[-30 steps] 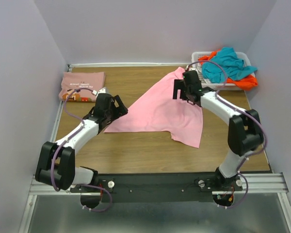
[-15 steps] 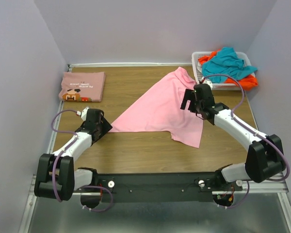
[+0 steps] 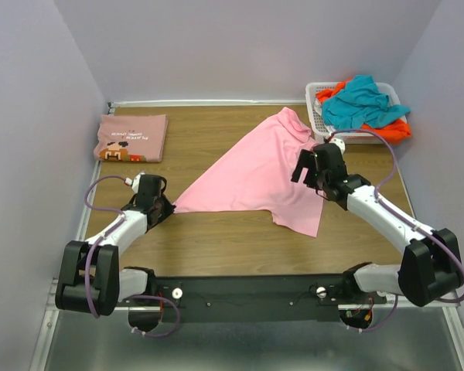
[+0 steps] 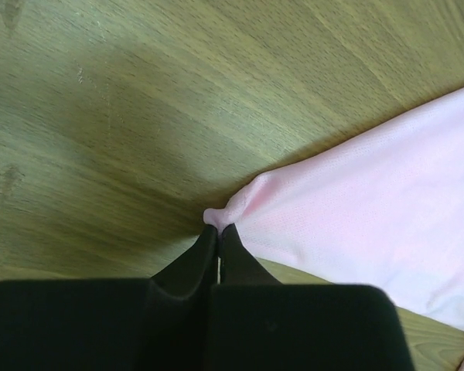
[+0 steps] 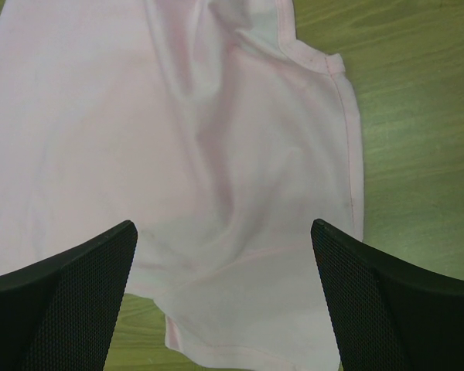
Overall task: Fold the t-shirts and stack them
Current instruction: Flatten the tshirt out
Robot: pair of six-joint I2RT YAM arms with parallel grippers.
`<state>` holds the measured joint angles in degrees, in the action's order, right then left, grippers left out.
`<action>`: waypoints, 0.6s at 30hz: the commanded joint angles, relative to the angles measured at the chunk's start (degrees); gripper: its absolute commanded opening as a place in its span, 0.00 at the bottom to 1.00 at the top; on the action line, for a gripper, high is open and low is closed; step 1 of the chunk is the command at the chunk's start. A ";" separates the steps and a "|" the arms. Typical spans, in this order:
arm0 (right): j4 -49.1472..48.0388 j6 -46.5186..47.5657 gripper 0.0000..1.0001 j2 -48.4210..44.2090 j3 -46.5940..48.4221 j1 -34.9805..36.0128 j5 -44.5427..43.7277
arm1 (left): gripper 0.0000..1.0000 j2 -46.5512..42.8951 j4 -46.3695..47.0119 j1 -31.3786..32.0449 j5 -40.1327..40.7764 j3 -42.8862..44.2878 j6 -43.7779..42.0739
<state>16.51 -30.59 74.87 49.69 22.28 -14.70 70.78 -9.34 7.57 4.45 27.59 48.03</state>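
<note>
A plain light-pink t-shirt (image 3: 255, 174) lies spread across the middle of the wooden table. My left gripper (image 3: 165, 207) is low at the shirt's left tip and is shut on it. In the left wrist view the gripper (image 4: 218, 229) pinches a small bunched corner of the t-shirt (image 4: 371, 209). My right gripper (image 3: 309, 167) hovers open over the shirt's right side. In the right wrist view that gripper (image 5: 223, 226) holds nothing, with the t-shirt (image 5: 216, 147) and its hem below it. A folded dusty-pink t-shirt (image 3: 131, 137) with a pixel print lies at the far left.
A white basket (image 3: 312, 108) at the far right corner holds a teal t-shirt (image 3: 361, 100) on top of an orange t-shirt (image 3: 394, 130). Purple walls close in the table on three sides. The shirt's collar end reaches close to the basket.
My left gripper drew back toward the near left to the shirt's tip and closed on it. My right gripper came nearer, from the collar end to over the shirt's right side, staying open.
</note>
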 commanded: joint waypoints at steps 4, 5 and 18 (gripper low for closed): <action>7.20 -3.60 1.00 -4.82 -6.09 0.22 5.37 | 0.00 -4.25 1.87 -0.28 -1.81 -1.23 -2.94; 10.00 -4.38 1.00 -6.13 -8.27 0.22 7.04 | 0.00 -5.12 2.40 -0.28 -1.99 -1.49 -3.20; 21.02 -10.28 0.94 -7.82 -14.54 2.50 8.37 | 0.00 -9.26 4.77 -0.28 -3.30 -3.95 -4.00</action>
<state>33.74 -37.54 66.94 35.53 23.38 -7.62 63.02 -6.35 7.57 2.09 24.97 44.99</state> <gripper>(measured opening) 0.967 0.012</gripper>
